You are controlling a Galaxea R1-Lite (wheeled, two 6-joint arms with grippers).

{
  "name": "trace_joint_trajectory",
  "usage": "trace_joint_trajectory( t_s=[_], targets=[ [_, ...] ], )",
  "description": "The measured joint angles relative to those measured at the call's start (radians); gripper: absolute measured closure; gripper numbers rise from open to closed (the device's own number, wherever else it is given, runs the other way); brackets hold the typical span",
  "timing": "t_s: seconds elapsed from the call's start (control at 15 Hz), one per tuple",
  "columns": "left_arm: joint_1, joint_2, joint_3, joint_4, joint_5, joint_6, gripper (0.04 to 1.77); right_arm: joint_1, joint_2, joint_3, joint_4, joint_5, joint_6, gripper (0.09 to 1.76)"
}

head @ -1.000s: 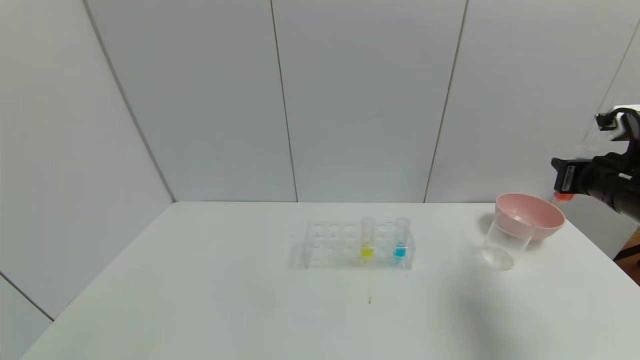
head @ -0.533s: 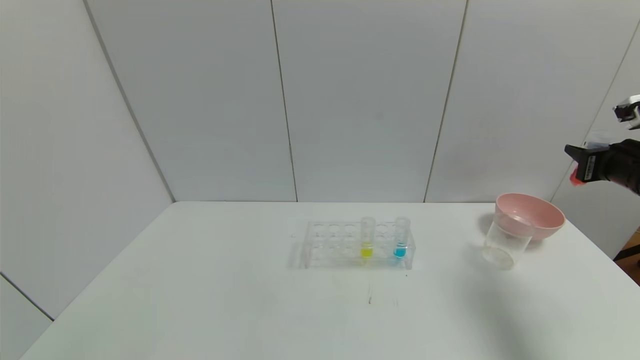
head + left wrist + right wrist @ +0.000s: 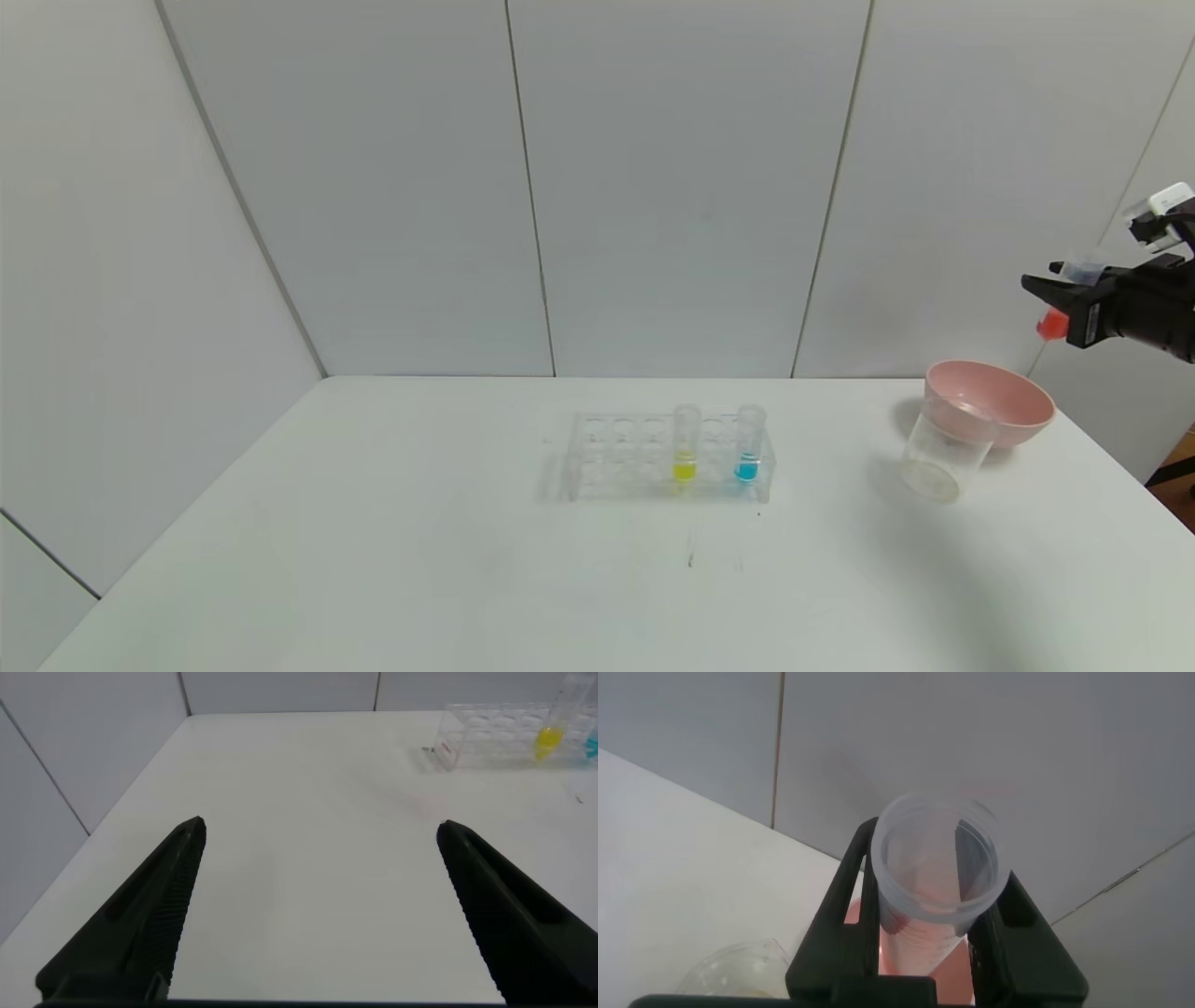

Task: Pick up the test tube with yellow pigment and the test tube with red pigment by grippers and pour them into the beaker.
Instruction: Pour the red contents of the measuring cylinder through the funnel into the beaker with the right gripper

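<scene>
The right end effector (image 3: 1060, 297) pinches the test tube with red pigment (image 3: 1053, 323), held high above the beaker (image 3: 938, 455); the left end effector (image 3: 318, 849) is spread.

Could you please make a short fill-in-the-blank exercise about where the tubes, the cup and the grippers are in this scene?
1. The right gripper is shut on the tube with ____ liquid.
2. In the rack, the yellow tube stands beside a tube with ____ liquid.
3. The beaker stands in front of a ____ bowl.
4. The left gripper is ____ and holds nothing.

Missing words: red; blue; pink; open
</scene>
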Motion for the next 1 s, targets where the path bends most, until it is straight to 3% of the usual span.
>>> trace_joint_trajectory(
  t_s=[0.4, 1.0],
  targets=[
    [0.0, 0.0, 0.0, 0.0, 0.0, 0.0, 0.05, -0.024, 0.024, 0.01, -0.012, 0.153, -0.301, 1.26],
    [0.0, 0.0, 0.0, 0.0, 0.0, 0.0, 0.05, -0.054, 0.077, 0.029, -0.014, 0.164, -0.45, 1.26]
  ],
)
